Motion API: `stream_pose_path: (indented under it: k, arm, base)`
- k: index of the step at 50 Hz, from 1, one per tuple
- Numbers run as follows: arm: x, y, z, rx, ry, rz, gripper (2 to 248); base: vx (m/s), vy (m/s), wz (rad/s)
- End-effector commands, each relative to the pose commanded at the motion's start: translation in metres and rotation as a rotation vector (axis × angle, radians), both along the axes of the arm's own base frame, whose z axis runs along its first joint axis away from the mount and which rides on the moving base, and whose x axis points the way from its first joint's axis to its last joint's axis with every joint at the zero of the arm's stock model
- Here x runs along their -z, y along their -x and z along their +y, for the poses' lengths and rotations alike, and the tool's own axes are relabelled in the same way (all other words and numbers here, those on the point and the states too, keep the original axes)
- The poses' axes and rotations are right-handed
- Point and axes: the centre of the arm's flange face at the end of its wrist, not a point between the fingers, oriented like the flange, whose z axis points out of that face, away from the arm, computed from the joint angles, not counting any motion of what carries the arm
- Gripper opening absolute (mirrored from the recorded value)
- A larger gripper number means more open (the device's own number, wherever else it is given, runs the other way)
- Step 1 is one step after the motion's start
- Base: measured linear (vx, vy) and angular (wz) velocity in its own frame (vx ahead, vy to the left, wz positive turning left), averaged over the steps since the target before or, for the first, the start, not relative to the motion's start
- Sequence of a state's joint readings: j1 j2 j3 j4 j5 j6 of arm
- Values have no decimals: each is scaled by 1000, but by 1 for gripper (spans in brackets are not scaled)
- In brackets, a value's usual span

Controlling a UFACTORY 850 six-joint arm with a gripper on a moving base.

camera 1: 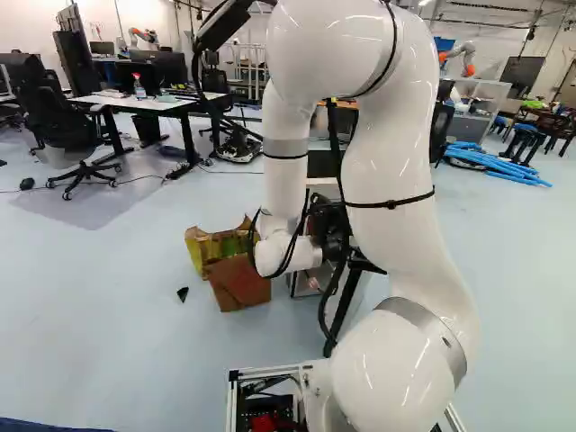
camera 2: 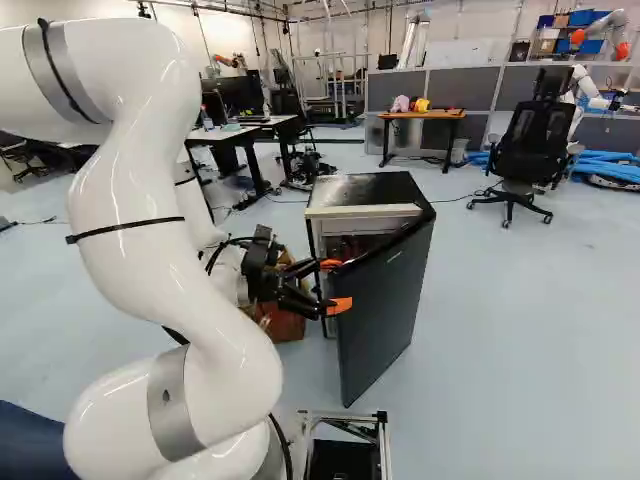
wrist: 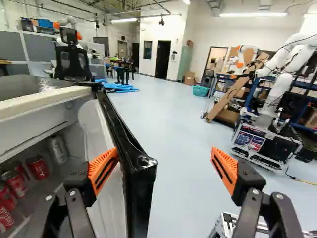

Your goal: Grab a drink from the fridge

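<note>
Although the gripper [wrist: 164, 152] stands wide at the edge of the ajar door [wrist: 132, 158], the cans [wrist: 37, 167] sit inside the fridge [camera 2: 366, 188] to its left, so steady finger pressure on the door's inner face, towards two o'clock, appears advisable.

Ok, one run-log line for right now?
fridge: door partly open | claw: open, door edge between its two sides, no grip | cans: inside, none held | drink: not yet grabbed
</note>
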State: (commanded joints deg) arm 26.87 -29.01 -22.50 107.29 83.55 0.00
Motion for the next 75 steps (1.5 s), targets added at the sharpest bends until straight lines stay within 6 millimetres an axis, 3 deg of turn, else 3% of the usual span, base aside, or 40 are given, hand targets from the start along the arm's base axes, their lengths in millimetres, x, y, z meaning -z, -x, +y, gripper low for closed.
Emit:
stream_pose_path:
  k: [29,48,75]
  arm:
    - [-6,-9,-22,255,-9,-53,247]
    - [-12,-33,-46,368,-41,-106,247]
    - [-17,-69,-96,544,-128,-203,247]
  base:
    - [0,0,0]
    - [0,0,0]
    - [0,0,0]
